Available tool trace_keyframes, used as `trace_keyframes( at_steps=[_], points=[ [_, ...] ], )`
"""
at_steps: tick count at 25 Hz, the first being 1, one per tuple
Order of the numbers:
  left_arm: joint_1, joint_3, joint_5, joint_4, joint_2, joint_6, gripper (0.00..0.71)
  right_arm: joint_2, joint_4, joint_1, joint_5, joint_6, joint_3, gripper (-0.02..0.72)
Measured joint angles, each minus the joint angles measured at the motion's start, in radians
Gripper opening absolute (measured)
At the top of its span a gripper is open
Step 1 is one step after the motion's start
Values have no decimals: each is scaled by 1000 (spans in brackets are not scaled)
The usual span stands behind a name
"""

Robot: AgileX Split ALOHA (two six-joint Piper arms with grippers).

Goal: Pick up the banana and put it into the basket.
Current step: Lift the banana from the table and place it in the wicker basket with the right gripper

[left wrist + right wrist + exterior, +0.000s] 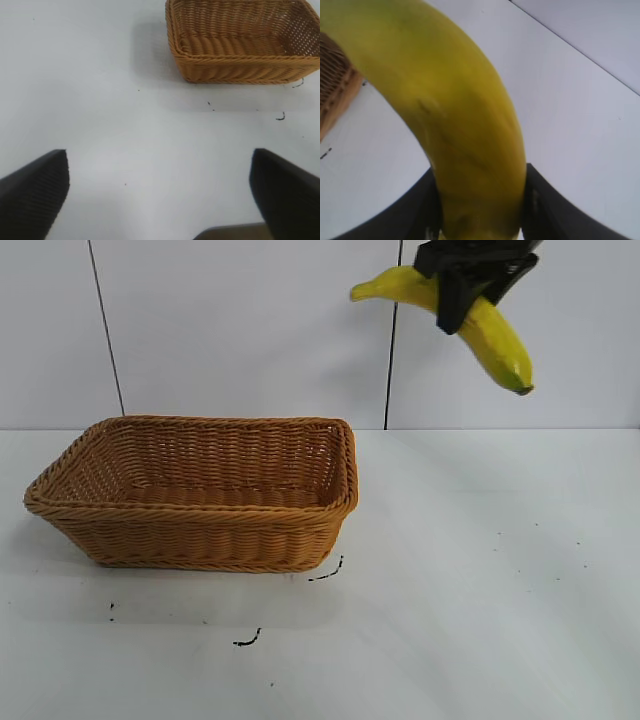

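High above the table at the upper right, my right gripper [462, 290] is shut on the yellow banana [495, 340] near its middle. One end of the banana slants down to the right with a dark tip, the other points left. In the right wrist view the banana [465, 130] fills the frame between the two black fingers [550, 210]. The tan wicker basket [200, 530] stands empty on the table at the left, well below and left of the banana. My left gripper [160, 195] is open over bare table, with the basket [240, 70] farther off.
The white table [480, 590] carries a few small black marks [325, 573] in front of the basket. A pale wall with dark vertical seams [105, 330] stands behind.
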Motion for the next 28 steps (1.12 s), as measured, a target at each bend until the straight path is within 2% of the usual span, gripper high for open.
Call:
trace_keyframes(
  at_steps=[4,8,12,16,22,28],
  points=[
    [0,0,0,0,0,0,695,23,-33,126,-83,-24,-1,315],
    [0,0,0,0,0,0,695,47,-37,239,-190,-64,-3,315],
    [0,0,0,0,0,0,695,95,-49,317,-313,-108,-3,315],
    [0,0,0,0,0,0,695,165,-97,353,-419,-130,-3,315],
    [0,0,0,0,0,0,695,251,-126,352,-465,-132,-3,315],
    [0,0,0,0,0,0,695,286,-115,350,-498,-132,-2,315]
  ],
)
